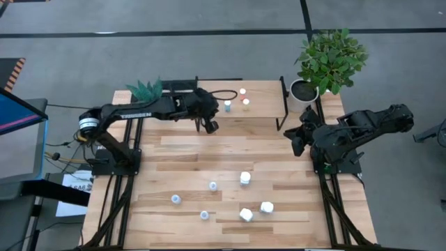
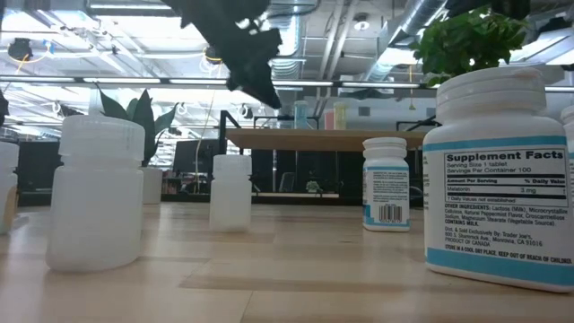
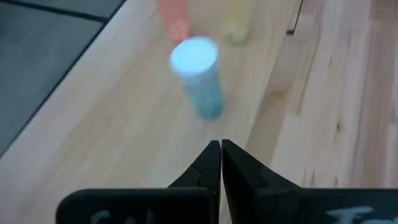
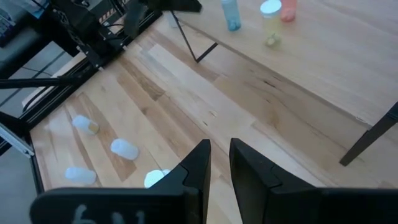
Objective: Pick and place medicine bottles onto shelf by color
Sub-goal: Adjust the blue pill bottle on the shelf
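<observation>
Left fingers (image 3: 209, 165) pressed together, holding nothing, hanging just off the near edge of the shelf (image 1: 174, 104). Just past them, on the shelf top: a blue bottle (image 3: 199, 74), upright, not touched. Farther back on the shelf, two more: a red one (image 1: 245, 102) and a pale one (image 1: 242, 91), close together.

Right fingers (image 4: 196, 163) a little apart, nothing between them, waiting at the right side of the tabletop (image 1: 279, 167), near the shelf's right leg (image 1: 282, 104).

Most likely the gap between two bottles: three standing on the shelf, about six left on the near tabletop, among them a chunky white one (image 1: 245, 178) and a small white-capped one (image 1: 176, 199).

Next, probably: reach back to the near side, open wide, come down over one bottle, squeeze softly, lift, then set it beside its own color.

Bottles: small, round, smooth plastic, light, easy to knock over or roll. Chunky ones: wider, with paper labels and big caps, so in need of a wider grip. Shelf: pale flat wood on thin black metal legs. Tabletop: wood planks, flat and hard.
</observation>
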{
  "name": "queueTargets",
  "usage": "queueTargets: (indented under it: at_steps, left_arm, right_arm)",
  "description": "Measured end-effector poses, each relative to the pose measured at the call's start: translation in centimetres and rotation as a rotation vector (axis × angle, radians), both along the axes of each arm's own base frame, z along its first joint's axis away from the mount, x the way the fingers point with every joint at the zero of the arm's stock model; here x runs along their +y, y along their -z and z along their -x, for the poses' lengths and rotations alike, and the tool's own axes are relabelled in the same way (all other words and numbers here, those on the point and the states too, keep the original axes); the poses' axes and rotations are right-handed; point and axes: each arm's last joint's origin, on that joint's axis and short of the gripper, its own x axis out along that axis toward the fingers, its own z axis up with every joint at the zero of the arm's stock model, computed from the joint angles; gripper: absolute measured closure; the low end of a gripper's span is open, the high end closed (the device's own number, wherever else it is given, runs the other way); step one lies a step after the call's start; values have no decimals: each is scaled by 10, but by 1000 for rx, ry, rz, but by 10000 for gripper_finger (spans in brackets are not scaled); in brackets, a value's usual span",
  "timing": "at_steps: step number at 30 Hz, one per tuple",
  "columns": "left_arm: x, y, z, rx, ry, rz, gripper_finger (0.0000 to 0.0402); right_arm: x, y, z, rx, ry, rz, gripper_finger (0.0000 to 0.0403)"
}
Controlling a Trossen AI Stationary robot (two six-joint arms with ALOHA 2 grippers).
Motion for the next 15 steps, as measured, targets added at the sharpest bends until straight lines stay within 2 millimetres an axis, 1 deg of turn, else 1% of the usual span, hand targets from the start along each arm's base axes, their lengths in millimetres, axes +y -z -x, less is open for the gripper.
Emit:
queueTargets:
  at_steps: [2, 4, 9, 13, 15]
  left_arm:
    - [-1, 6, -5, 6, 0, -1, 400]
    - [-1, 7, -11, -24, 1, -13, 400]
    - [-1, 5, -14, -50, 9, -38, 400]
    - [2, 5, -13, -34, 18, -65, 401]
    - [3, 8, -17, -35, 23, -85, 401]
  right_arm:
    - [0, 0, 0, -1, -1, -1, 321]
    - [1, 0, 0, -6, -2, -3, 321]
    - [1, 0, 0, -7, -1, -7, 321]
    - [1, 0, 0, -7, 0, -8, 321]
    - [1, 0, 0, -8, 0, -8, 321]
